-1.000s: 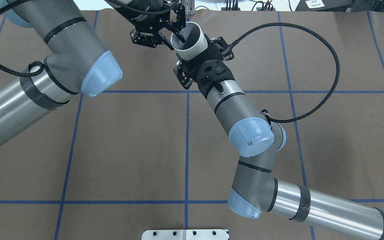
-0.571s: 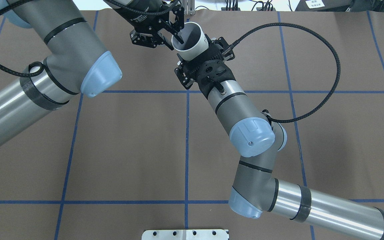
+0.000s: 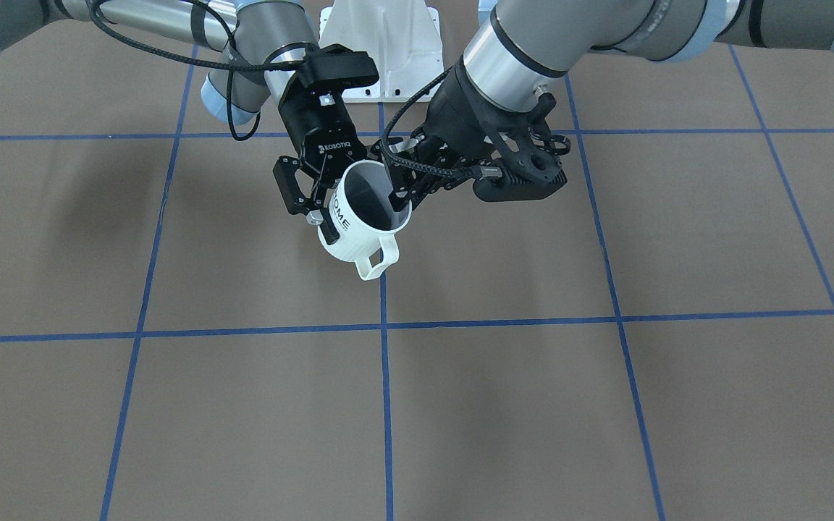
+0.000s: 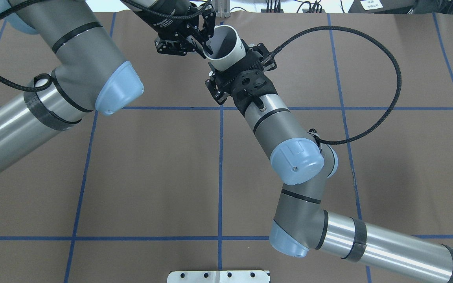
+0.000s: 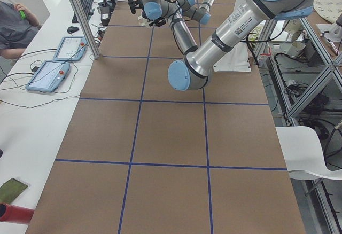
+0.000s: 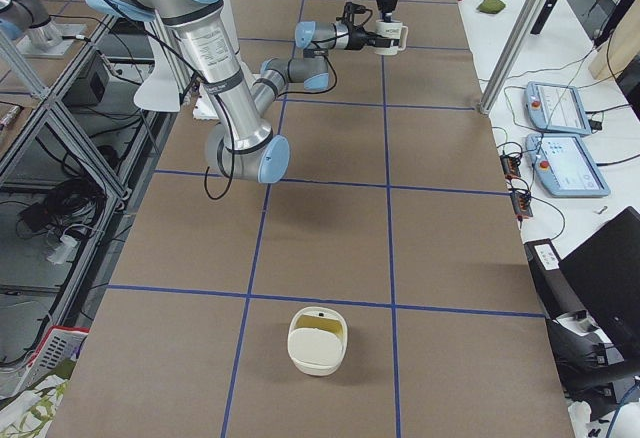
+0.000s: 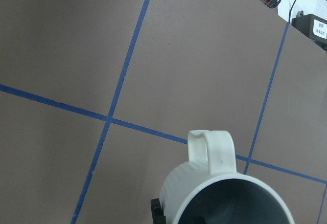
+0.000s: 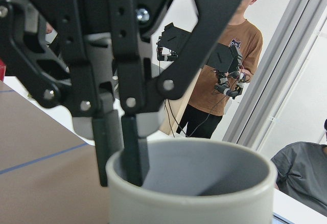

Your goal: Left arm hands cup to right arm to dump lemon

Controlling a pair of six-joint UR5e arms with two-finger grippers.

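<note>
Sporting HOME lettering, white smooth cup (image 3: 356, 236)

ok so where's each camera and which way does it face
Front-facing: across the brown table, facing the robot; left arm, right arm, white smooth mug.
Overhead: behind the robot, looking down; shares those three.
Exterior left: table's end, left arm near.
Exterior right: other end, right arm near.
Left wrist: down onto mug handle.
Right wrist: across mug rim; left gripper.

White "ROBOTIQ" lettering sits on the right gripper (image 3: 348, 206) body. Just below it, between its fingers, the cup (image 3: 359, 242) shows black "OME", with its first letter covered.
</note>
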